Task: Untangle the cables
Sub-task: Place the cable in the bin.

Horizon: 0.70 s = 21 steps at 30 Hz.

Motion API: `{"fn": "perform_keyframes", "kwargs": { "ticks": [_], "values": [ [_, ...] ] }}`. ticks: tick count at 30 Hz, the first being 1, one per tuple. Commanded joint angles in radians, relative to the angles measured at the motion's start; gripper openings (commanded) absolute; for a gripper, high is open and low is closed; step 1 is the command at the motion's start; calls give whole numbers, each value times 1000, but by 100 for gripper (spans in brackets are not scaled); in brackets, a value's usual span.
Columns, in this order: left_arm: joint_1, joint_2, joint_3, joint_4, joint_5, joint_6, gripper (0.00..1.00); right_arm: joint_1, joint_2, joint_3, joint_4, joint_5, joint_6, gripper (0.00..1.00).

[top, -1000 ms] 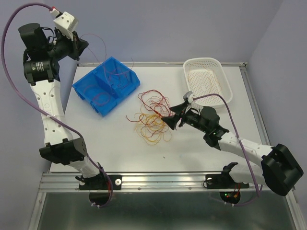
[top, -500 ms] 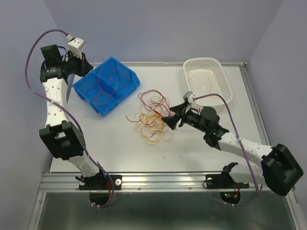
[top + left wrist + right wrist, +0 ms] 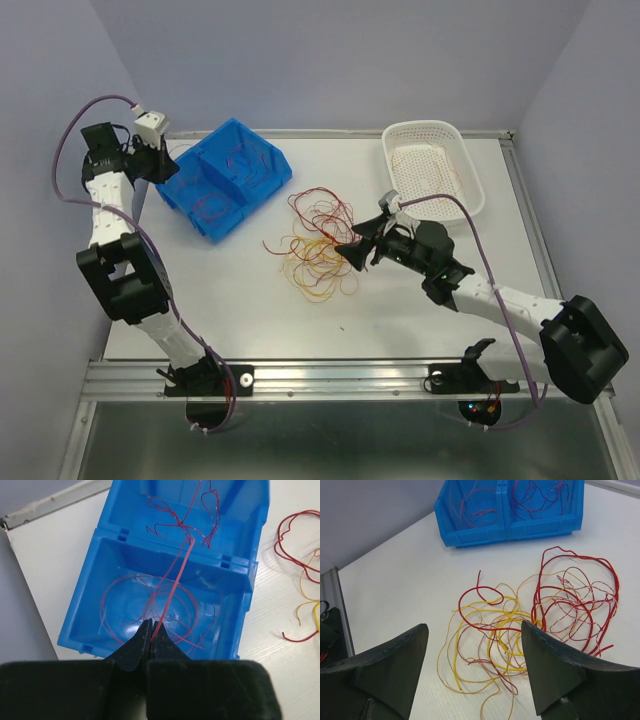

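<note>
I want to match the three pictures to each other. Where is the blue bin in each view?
Top external: blue bin at upper left of the table.
Left wrist: blue bin fills the centre, just beyond the left tool, which pinches a red cable.
Right wrist: blue bin along the top edge.
Shared landmark: the loose cables on the table beside the bin.

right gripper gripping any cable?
No, the right gripper stands wide open by the cables, pinching nothing.
</note>
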<state>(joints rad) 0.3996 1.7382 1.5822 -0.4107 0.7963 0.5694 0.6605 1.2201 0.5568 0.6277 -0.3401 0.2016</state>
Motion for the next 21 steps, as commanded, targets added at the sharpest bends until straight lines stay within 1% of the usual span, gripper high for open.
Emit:
{"fn": "perform_keyframes", "kwargs": {
  "ticks": [1,4,7,9,11,14,18,21],
  "values": [
    [2,9,-46,110,-103,38,0,-6,7,74,29,-14,5,80],
    [-5,9,-91,177,-175,43,0,-7,10,77,29,-16,7,79],
    [-27,14,-114,185,-225,67,0,-6,15,81,29,-19,10,79],
    [-60,14,-125,190,-259,79,0,-7,19,83,27,-19,13,79],
    [-105,18,-131,188,-330,86,0,-7,22,87,27,-17,18,79],
    [-136,47,-107,168,-400,83,0,-7,38,89,26,6,28,79],
    [-143,133,-28,127,-472,55,2,-10,96,127,-32,72,45,79],
    [-148,164,-24,110,-506,61,4,-21,177,161,-46,93,56,79]
  ]
}}
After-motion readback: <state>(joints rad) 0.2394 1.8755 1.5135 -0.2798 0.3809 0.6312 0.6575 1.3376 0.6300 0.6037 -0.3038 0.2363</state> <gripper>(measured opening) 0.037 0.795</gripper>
